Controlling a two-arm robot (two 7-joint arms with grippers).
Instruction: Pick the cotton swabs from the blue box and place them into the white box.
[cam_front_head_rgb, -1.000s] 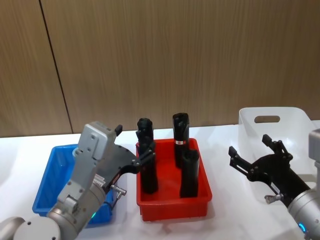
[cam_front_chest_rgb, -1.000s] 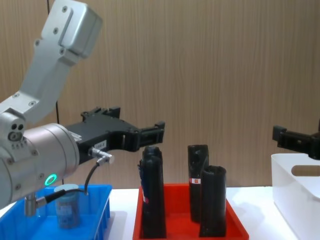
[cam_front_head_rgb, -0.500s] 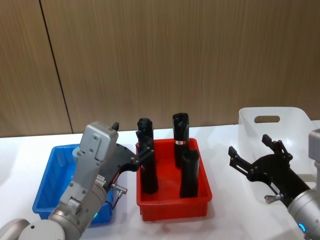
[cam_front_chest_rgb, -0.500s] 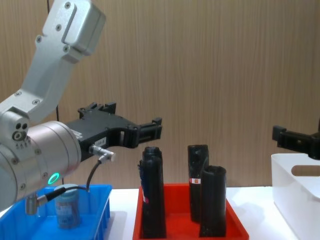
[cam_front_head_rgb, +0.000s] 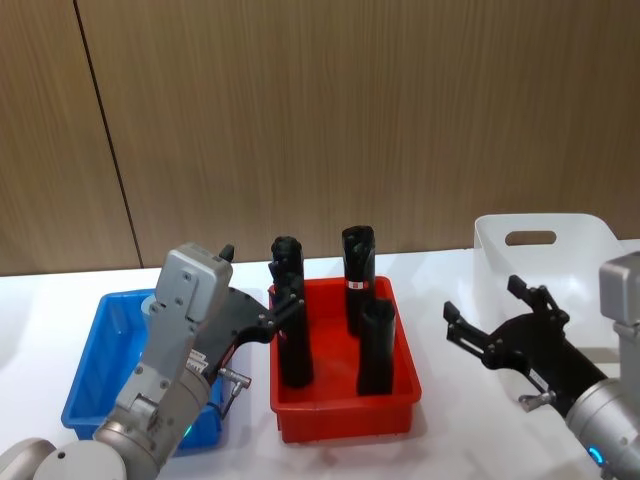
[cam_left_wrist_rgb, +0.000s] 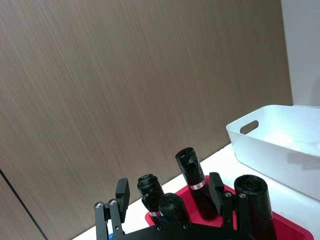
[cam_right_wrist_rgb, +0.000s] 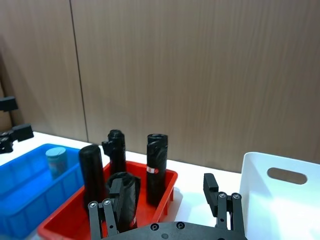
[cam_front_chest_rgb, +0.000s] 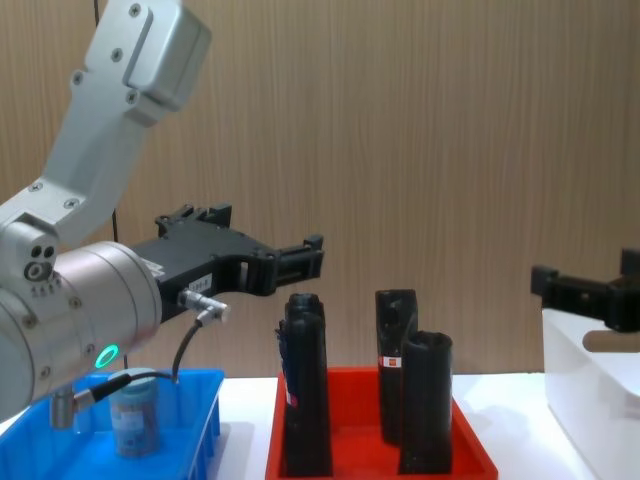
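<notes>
One tub of cotton swabs (cam_front_chest_rgb: 133, 412) with a pale lid stands upright in the blue box (cam_front_chest_rgb: 196, 440), also seen as tub (cam_right_wrist_rgb: 56, 159) in the blue box (cam_right_wrist_rgb: 22, 186). My left gripper (cam_front_head_rgb: 258, 285) hangs open and holds nothing, above the blue box's (cam_front_head_rgb: 95, 375) right edge, near the red tray; from the side, the left gripper (cam_front_chest_rgb: 255, 240) is well above the tub. My right gripper (cam_front_head_rgb: 492, 312) is open and holds nothing, between the red tray and the white box (cam_front_head_rgb: 560, 255). The white box (cam_left_wrist_rgb: 280, 145) looks empty where its inside shows.
A red tray (cam_front_head_rgb: 345, 405) stands between the two boxes and holds several tall black cylinders (cam_front_head_rgb: 292, 330). They rise close under the left gripper's fingers (cam_left_wrist_rgb: 121, 192). A wooden wall is behind the white table (cam_front_head_rgb: 440, 455).
My right gripper has shifted left, toward the red tray. The left arm has barely moved, and the tub stays in the blue box.
</notes>
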